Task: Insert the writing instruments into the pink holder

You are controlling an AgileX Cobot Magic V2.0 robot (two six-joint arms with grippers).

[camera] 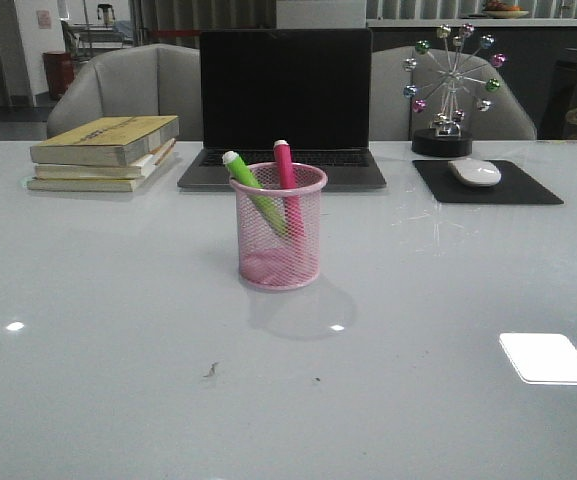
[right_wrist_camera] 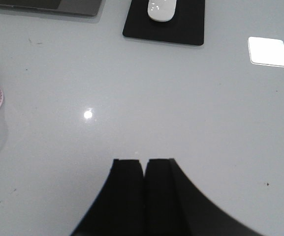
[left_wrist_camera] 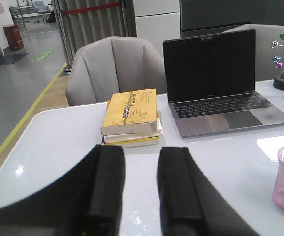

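White glossy desk surface (camera: pixel 118 330) carries the round pink wire-mesh holder (camera: pixel 279 228) at centre. Lime green highlighter (camera: pixel 251 186) and hot pink highlighter (camera: pixel 286 175) stand inside, leaning. Left gripper (left_wrist_camera: pixel 141 187) parted, right gripper (right_wrist_camera: pixel 144 184) pressed closed, both empty and well apart from it; no insertion appears outstanding.

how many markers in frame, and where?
2. Green marker and pink marker both stand tilted in the pink holder, green on the left, pink on the right. None lies on the table.

Glossy white table (camera: pixel 118 380), pink holder (camera: pixel 279 240), books (camera: pixel 103 152), laptop (camera: pixel 284 110), mousepad (camera: pixel 488 185), desk toy (camera: pixel 448 90)
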